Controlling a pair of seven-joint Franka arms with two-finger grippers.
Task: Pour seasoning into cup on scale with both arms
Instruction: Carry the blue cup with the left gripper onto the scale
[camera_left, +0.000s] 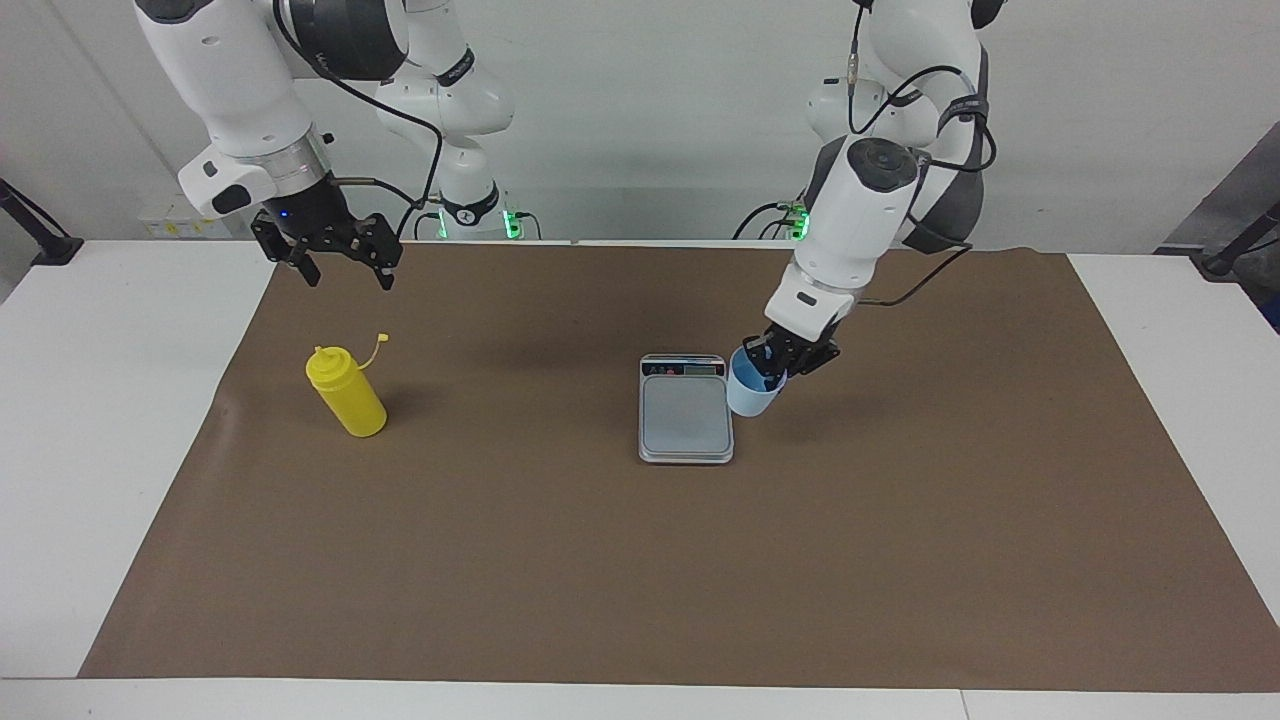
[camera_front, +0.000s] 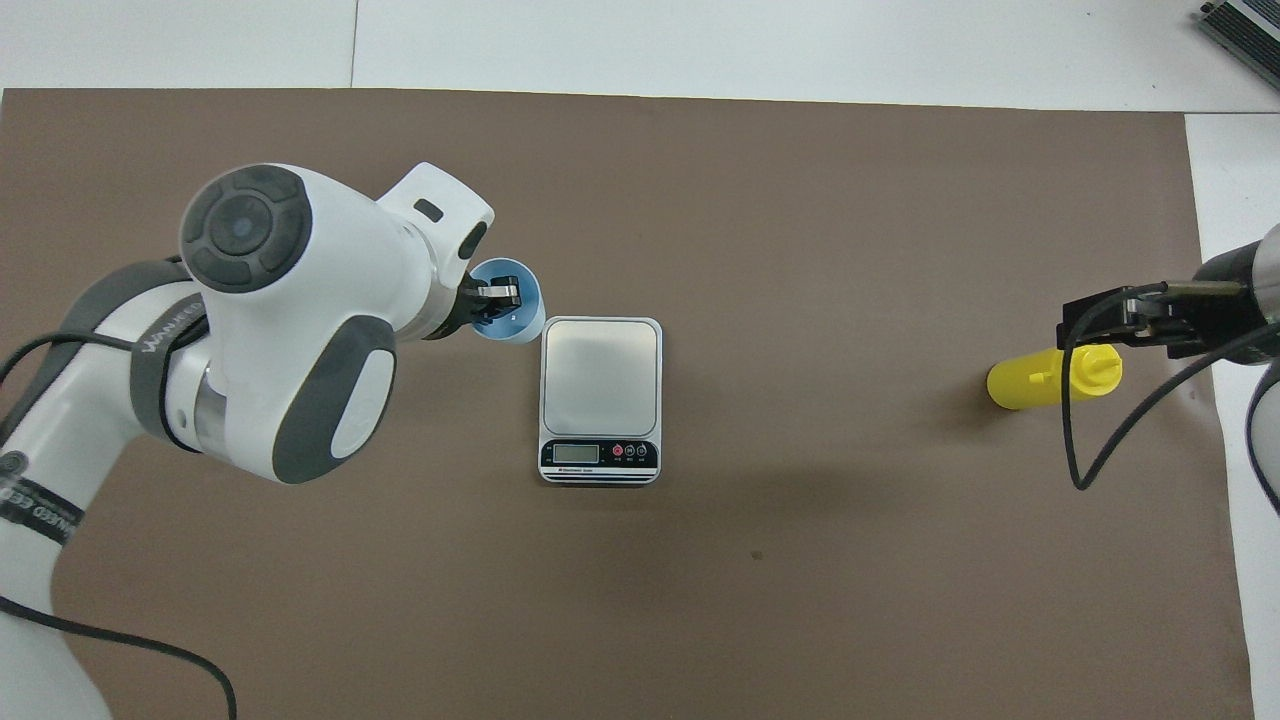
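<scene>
The yellow seasoning bottle (camera_left: 347, 392) stands upright on the brown mat toward the right arm's end, its cap hanging on its tether (camera_left: 378, 345); it also shows in the overhead view (camera_front: 1030, 385). My right gripper (camera_left: 348, 275) is open and empty, up in the air over the mat by the bottle; in the overhead view this gripper (camera_front: 1095, 325) overlaps the bottle's top. My left gripper (camera_left: 778, 362) is shut on the light blue cup's (camera_left: 750, 392) rim, one finger inside. The cup (camera_front: 520, 318) is slightly tilted, right beside the grey scale (camera_left: 686, 410), not on it. The scale's platform (camera_front: 600, 375) is bare.
The brown mat (camera_left: 640, 580) covers most of the white table (camera_left: 90, 450). The scale's display strip (camera_front: 600, 453) is on its side nearer to the robots. A dark device (camera_front: 1245, 25) sits at the table's corner, farthest from the robots.
</scene>
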